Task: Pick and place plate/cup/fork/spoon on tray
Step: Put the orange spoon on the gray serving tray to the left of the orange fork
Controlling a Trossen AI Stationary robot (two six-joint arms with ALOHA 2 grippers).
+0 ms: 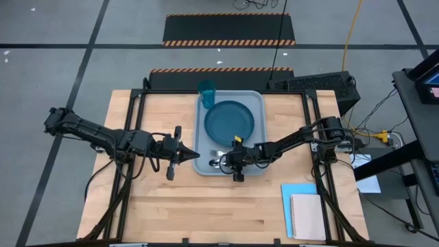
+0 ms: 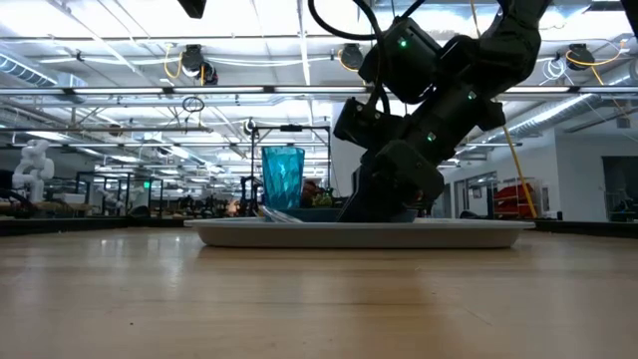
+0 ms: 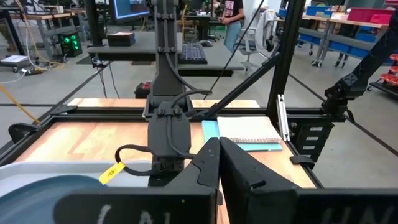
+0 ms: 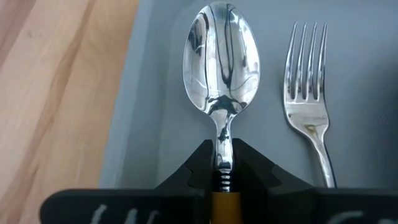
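Note:
The grey-blue tray (image 1: pixel 257 103) lies at the table's far middle. The dark blue plate (image 1: pixel 229 119) lies on it, and the teal cup (image 1: pixel 207 90) stands upright in its far left corner. My right gripper (image 1: pixel 226 162) is over the tray's near end, shut on the orange-handled spoon (image 4: pixel 222 59). The fork (image 4: pixel 308 93) lies flat on the tray floor beside the spoon. My left gripper (image 1: pixel 191 155) is shut and empty, just left of the tray's near left corner. My right gripper pinches the spoon's neck (image 4: pixel 222 155) between its two fingers, where the metal meets the orange handle (image 4: pixel 225 208). The fingers come from the table's right and lie along the spoon. The bowl sticks out ahead of them over the tray floor; whether it rests there, I cannot tell.
A beige notebook (image 1: pixel 307 216) lies on a light blue paper sheet (image 1: pixel 296 192) at the near right. Black frame rails (image 1: pixel 134 123) run along both sides of the table. Bare wood shows at the near left and near middle.

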